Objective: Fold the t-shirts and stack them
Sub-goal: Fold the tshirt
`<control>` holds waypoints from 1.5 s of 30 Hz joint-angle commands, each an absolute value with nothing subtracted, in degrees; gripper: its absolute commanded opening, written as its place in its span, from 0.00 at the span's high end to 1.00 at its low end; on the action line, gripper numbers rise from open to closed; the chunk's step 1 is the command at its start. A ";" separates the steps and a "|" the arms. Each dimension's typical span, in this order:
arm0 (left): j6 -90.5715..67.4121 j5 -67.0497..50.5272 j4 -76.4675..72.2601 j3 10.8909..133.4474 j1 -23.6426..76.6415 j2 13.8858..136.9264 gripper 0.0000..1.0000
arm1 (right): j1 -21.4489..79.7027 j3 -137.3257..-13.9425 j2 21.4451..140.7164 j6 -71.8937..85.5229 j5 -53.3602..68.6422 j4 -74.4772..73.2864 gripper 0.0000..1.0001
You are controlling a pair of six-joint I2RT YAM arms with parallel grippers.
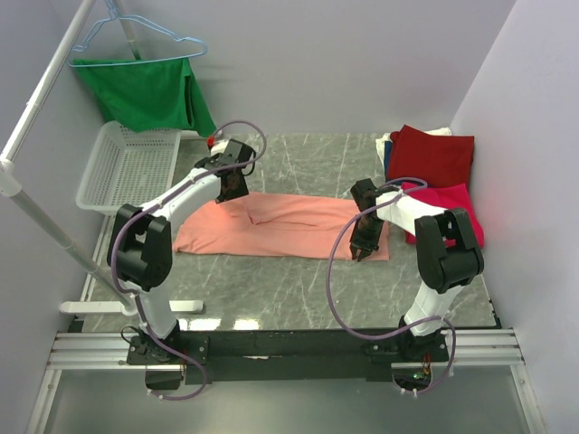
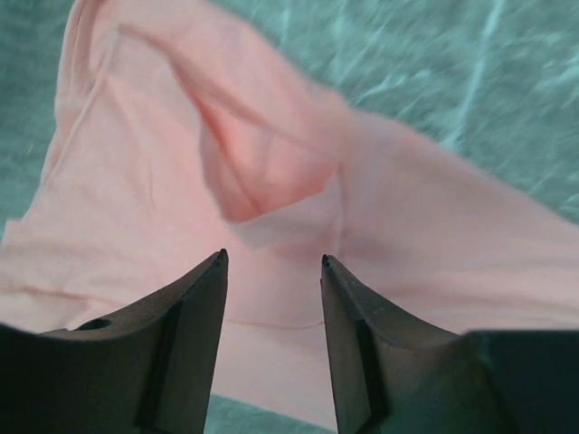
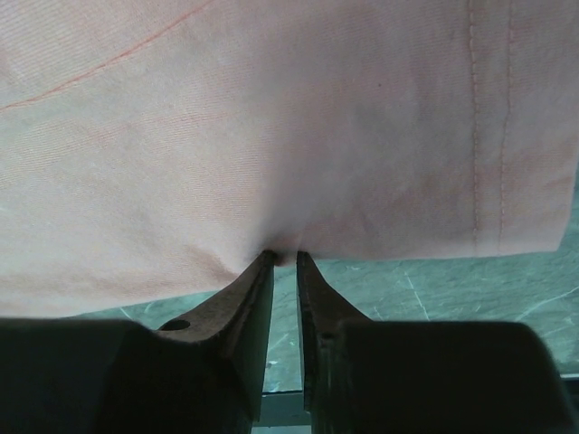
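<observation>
The salmon-pink t-shirt (image 1: 289,226) lies across the middle of the table as a long strip, with a raised wrinkle near its left part. My left gripper (image 1: 233,188) hovers open above that left part; in the left wrist view its jaws (image 2: 273,256) stand apart over the cloth (image 2: 136,181) with nothing between them. My right gripper (image 1: 362,250) is at the strip's near right edge, shut on a small pucker of the shirt's edge (image 3: 285,255); a stitched hem (image 3: 488,136) runs at the right. The dark red t-shirt (image 1: 432,154) and the crimson-pink t-shirt (image 1: 452,206) lie at the back right.
A white mesh basket (image 1: 127,167) stands at the back left, under a green garment (image 1: 149,90) on a light-blue hanger. A white rail pole (image 1: 36,108) slants along the left side. Something white (image 1: 387,145) shows beside the dark red shirt. Walls close in at the back and right.
</observation>
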State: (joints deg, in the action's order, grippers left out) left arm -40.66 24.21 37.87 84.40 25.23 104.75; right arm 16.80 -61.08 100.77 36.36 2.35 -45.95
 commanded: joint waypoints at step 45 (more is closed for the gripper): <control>-33.58 21.27 36.56 104.85 23.91 131.39 0.51 | 18.11 -64.60 103.54 35.77 0.70 -46.32 0.79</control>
